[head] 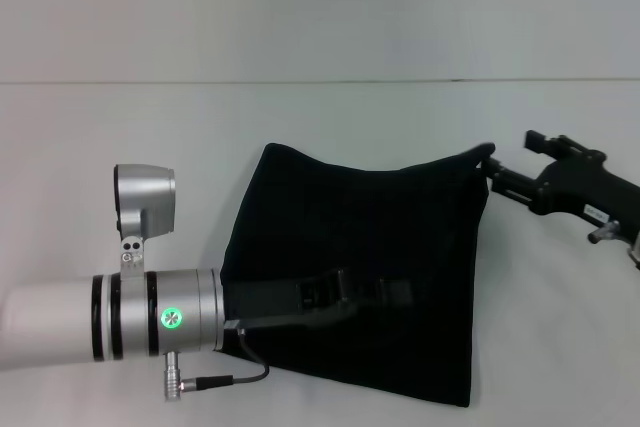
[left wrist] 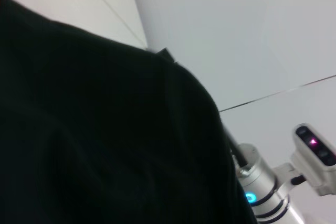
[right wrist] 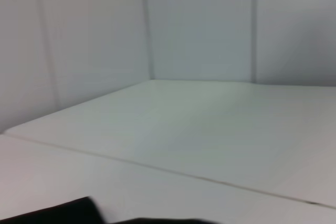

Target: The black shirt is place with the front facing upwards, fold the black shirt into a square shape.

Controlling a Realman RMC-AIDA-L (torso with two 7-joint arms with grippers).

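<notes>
Black shirt [head: 360, 267]: lying mid-table [head: 120, 127] as a compact, roughly four-sided dark bundle, no lettering showing. Right gripper [head: 492, 159] at the far right corner, open and not gripping the cloth there (corner drawn up into a small peak). Left gripper [head: 395, 292] stretched low across the near half of the fabric; fingers open or shut, cannot tell. Probably a late fold in hand, shape nearly square. Next: lay the cloth flat, let go, draw both arms clear without dragging the layers.
</notes>
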